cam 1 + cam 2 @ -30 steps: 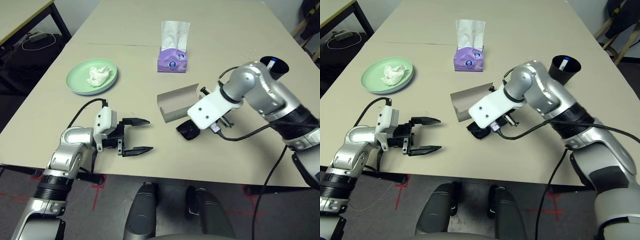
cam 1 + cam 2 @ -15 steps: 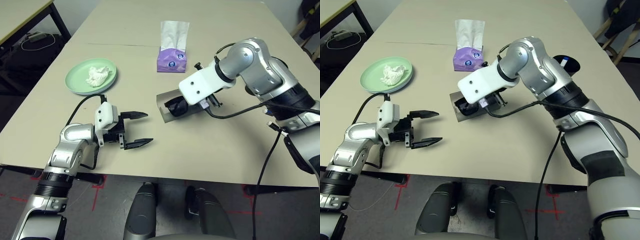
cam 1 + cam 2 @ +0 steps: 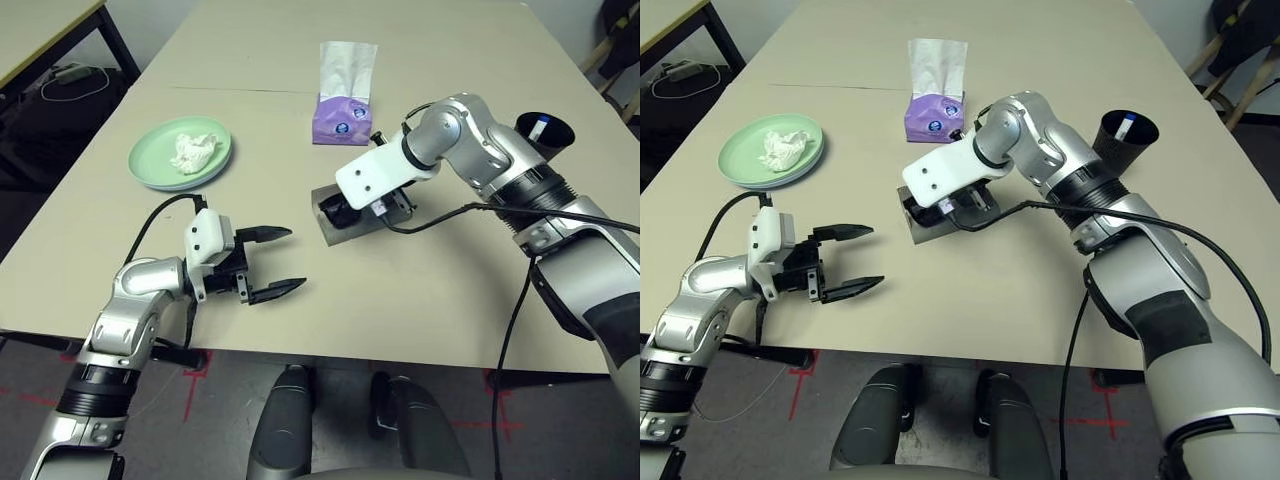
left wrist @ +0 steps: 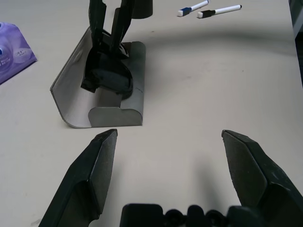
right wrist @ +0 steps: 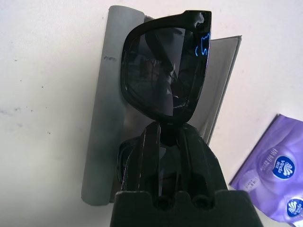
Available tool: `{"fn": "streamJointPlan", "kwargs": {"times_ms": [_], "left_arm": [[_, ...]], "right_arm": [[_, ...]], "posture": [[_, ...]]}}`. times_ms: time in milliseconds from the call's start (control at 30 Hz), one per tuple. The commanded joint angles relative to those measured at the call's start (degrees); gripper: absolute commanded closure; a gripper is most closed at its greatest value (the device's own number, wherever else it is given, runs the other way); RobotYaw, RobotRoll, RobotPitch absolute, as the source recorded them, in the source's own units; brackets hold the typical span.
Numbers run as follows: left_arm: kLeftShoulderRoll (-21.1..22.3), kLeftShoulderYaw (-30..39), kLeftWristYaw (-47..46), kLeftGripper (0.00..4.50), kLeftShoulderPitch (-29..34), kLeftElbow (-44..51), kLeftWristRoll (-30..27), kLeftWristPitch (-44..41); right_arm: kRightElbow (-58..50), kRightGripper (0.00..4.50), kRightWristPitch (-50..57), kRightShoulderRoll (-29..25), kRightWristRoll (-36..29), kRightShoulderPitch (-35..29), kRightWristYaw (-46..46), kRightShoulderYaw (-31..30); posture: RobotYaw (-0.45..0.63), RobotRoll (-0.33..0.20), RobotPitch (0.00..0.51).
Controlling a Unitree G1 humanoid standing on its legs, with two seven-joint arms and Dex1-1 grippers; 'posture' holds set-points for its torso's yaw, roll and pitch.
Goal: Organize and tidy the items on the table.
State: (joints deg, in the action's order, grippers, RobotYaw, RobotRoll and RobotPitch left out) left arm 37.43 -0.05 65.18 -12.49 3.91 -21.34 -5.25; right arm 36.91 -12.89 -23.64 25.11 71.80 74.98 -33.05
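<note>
Two claws over the bench (image 3: 440, 290) from the head view: left claw (image 3: 272, 262) spread wide, near the front edge, holding nothing; right claw (image 3: 345, 212) pinched on black sunglasses (image 3: 338, 211), lowered into the open grey case (image 3: 352, 220) mid-bench, long axis running roughly left to right.
Left wrist view: case (image 4: 102, 90) well ahead of the spread fingers (image 4: 92, 177), sunglasses (image 4: 108, 75) inside it, two pens (image 4: 208, 9) beyond.
Right wrist view: sunglasses (image 5: 163, 68) clamped at the fingertips (image 5: 151, 151), lens facing the camera, case (image 5: 102, 118) behind.
</note>
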Motion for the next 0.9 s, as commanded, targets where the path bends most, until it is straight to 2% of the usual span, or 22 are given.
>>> {"fn": "streamJointPlan", "kwargs": {"times_ms": [33, 567, 900], "left_arm": [[0.3, 0.0, -0.4, 0.00, 1.1, 1.5, -0.5, -0.9], [0.0, -0.5, -0.1, 0.00, 0.3, 1.3, -0.4, -1.4], [0.3, -0.5, 0.1, 0.00, 0.2, 1.4, -0.4, -1.5]], "right_arm": [[1.3, 4.04, -0.6, 0.4, 1.2, 1.4, -0.8, -0.4], [3.5, 4.04, 2.9, 2.6, 1.9, 1.4, -2.2, 0.2], [-0.7, 4.04, 6.4, 2.3, 1.5, -1.9, 0.3, -0.2]], "posture": [[0.29, 0.000, 0.174], [0.28, 0.000, 0.177], [0.28, 0.000, 0.177]]}}
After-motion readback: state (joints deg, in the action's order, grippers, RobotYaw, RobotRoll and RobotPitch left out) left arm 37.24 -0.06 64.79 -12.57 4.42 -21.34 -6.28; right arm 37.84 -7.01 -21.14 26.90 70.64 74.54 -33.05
